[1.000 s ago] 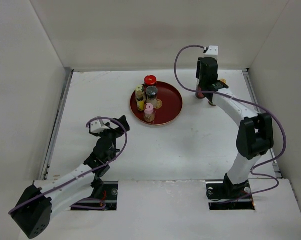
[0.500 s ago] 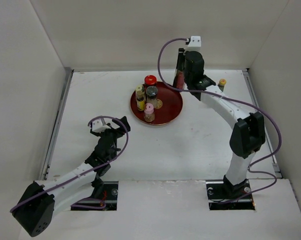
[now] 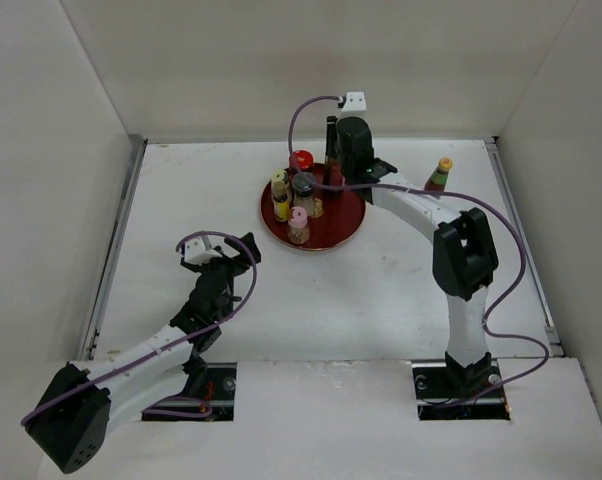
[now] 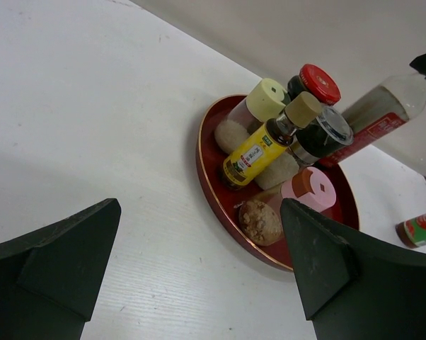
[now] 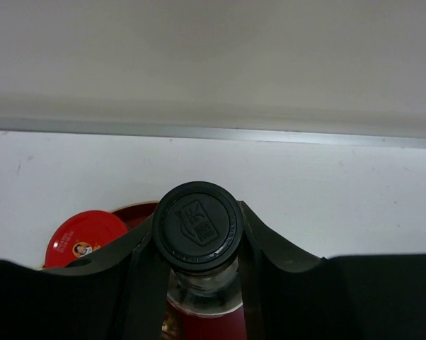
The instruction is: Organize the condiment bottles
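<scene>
My right gripper (image 3: 339,160) is shut on the tall clear glass bottle (image 3: 331,132) just under its black cap (image 5: 197,225). It holds the bottle at the back right of the dark-red plate (image 3: 341,222). Whether the bottle's base touches the plate is hidden. In the left wrist view the bottle (image 4: 383,117) leans and shows a red label. On the plate stand a red-capped jar (image 3: 300,159), a grey-lidded jar (image 3: 303,183), a yellow bottle (image 3: 279,195) and a pink-capped shaker (image 3: 298,216). My left gripper (image 3: 243,248) is open and empty, to the plate's front left.
A small bottle (image 3: 440,172) with a red label and an orange-yellow cap stands alone at the back right of the table; it also shows in the left wrist view (image 4: 418,230). White walls close in the table on the left, back and right.
My right arm has swung left from the back right of the table, carrying the tall bottle to the plate's back right edge. The small bottle stayed behind. The left arm has barely moved.
</scene>
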You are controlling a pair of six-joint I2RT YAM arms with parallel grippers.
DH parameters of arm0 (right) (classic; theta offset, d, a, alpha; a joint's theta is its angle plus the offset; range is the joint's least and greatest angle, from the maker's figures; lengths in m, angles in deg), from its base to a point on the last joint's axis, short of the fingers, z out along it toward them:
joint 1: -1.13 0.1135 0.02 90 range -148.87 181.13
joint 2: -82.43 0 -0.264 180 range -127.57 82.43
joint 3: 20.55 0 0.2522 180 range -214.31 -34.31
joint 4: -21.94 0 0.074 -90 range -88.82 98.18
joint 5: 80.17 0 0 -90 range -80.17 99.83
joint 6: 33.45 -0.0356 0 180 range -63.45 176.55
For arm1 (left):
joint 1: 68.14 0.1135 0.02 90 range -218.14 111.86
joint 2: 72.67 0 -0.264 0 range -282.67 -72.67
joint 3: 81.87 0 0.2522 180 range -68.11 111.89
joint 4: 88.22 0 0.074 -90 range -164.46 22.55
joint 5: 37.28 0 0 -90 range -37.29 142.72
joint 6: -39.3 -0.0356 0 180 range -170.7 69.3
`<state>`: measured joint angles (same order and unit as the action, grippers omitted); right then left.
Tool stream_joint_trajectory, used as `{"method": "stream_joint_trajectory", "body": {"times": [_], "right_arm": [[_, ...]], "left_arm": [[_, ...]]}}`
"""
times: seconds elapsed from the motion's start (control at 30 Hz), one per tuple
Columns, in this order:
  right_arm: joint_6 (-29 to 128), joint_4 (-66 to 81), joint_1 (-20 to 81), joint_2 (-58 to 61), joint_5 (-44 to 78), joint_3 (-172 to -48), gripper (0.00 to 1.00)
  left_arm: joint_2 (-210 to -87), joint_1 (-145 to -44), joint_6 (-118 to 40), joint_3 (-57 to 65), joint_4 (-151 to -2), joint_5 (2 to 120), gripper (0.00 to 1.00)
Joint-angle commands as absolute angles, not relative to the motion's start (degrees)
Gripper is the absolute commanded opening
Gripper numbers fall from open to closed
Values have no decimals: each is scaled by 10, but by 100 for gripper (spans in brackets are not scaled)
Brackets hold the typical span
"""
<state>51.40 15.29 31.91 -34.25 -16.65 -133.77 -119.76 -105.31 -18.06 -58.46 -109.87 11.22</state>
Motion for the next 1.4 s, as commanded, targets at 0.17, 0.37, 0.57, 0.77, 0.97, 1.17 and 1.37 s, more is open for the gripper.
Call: {"method": "stream_joint_trajectory", "body": {"times": [0.17,0.37,0.57,0.77,0.97,1.17,1.37], "right_arm": [[484,284,332,-316,-167,-1315,36],[478,312,338,-299,-167,-1264,52],[471,310,340,-280,-167,-1247,71],[471,304,350,-231,-165,-1233,84],[458,307,352,-118,-166,-1114,99],[398,294,259,16,-228,-943,100],[400,226,140,24,-254,-935,100]], "left_arm": [[-1189,-1048,-175,-577,-1124,118,100],[-1187,-1047,-175,-577,-1123,118,100],[-1182,-1047,-175,-578,-1122,118,100],[-1183,-1047,-175,-577,-1122,118,100],[-1179,-1047,-175,-578,-1122,118,100],[-1195,-1049,-172,-577,-1126,118,100],[-1196,-1051,-172,-576,-1125,118,100]]}}
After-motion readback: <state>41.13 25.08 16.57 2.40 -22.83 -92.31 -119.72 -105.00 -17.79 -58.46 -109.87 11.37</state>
